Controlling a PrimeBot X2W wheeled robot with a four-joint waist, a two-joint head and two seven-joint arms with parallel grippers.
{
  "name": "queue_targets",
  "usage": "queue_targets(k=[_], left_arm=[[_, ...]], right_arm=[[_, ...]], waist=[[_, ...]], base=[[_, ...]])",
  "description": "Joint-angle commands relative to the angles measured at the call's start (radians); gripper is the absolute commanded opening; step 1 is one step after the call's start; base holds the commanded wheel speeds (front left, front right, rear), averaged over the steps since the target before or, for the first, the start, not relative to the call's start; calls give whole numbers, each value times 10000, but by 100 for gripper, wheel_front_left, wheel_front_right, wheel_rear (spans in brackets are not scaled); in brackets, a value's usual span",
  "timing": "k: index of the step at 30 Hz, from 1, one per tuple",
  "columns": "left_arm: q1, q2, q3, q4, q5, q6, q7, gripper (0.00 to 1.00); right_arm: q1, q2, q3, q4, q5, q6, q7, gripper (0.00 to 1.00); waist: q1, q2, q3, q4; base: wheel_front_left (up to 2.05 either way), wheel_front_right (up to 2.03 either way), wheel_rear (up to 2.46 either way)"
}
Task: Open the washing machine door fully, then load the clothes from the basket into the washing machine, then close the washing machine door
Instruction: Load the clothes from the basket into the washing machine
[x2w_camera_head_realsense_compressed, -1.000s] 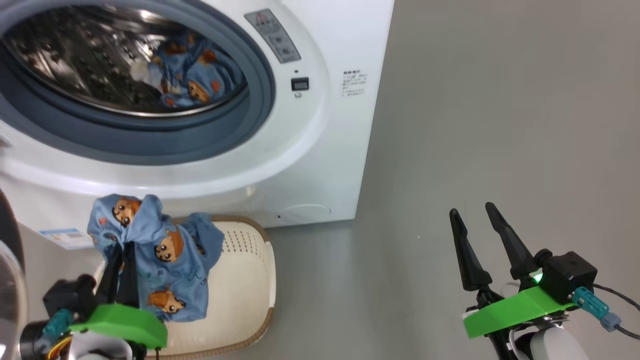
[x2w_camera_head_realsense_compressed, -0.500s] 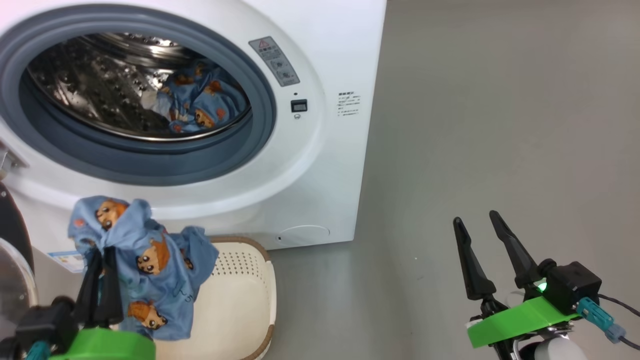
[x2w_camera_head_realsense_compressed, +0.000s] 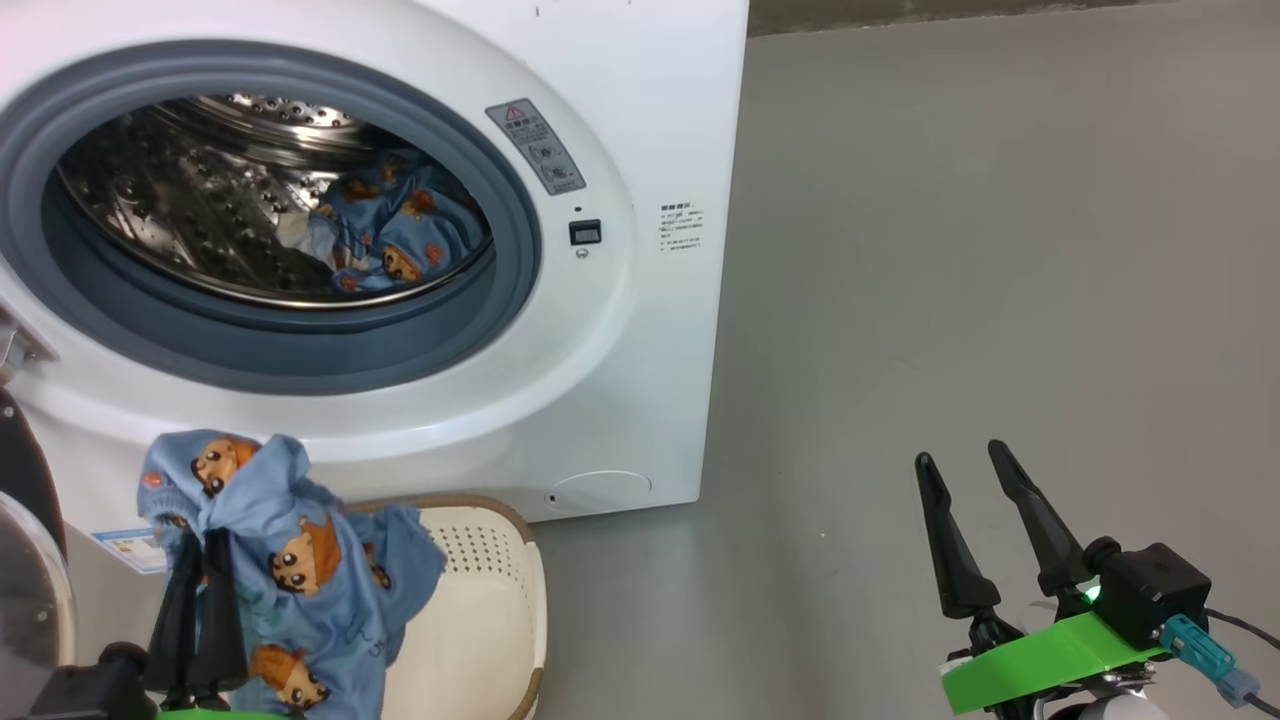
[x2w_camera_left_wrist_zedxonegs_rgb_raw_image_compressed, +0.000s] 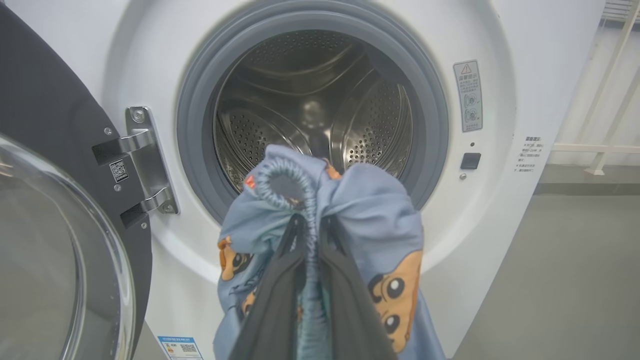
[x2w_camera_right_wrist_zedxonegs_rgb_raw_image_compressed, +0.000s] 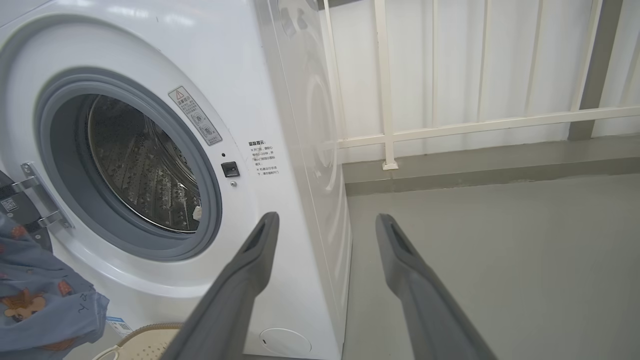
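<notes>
The bear-print garment (x2w_camera_head_realsense_compressed: 300, 570), soft, light and floppy, hangs bunched over the basket's (x2w_camera_head_realsense_compressed: 495, 600) left edge, below the washing machine's (x2w_camera_head_realsense_compressed: 640, 350) open mouth; its gathered hem looks the surest hold. The left gripper (x2w_camera_head_realsense_compressed: 200, 552) pinches it there; the right gripper (x2w_camera_head_realsense_compressed: 960, 456) gapes empty.

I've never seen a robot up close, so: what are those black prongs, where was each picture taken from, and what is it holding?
The prongs are its hands, called grippers, each with two long fingers. The picture showing both grippers comes from a camera on its head, looking down; the other two come from cameras on its wrists, looking along the fingers. The left gripper is shut on a blue bear-print garment by the cream basket on the floor. The right gripper is open and empty. Facing them is a white washing machine, its door swung open, a second garment already in the drum.
</notes>
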Motion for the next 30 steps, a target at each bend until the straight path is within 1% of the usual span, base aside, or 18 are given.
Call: queue_targets(k=[1, 10, 30], left_arm=[[-54, 86, 341, -380, 89, 85, -64, 0], [136, 46, 449, -393, 27, 115, -64, 0], [150, -4, 468, -233, 22, -65, -65, 0]], right_arm=[[-90, 1, 208, -287, -62, 62, -48, 100], [-34, 1, 154, -304, -87, 62, -48, 100], [-11, 1, 193, -257, -32, 62, -48, 100]], waist=[[0, 0, -26, -5], [0, 0, -84, 51], [0, 0, 26, 272]], base=[[0, 0, 0], [0, 0, 0], [0, 0, 0]])
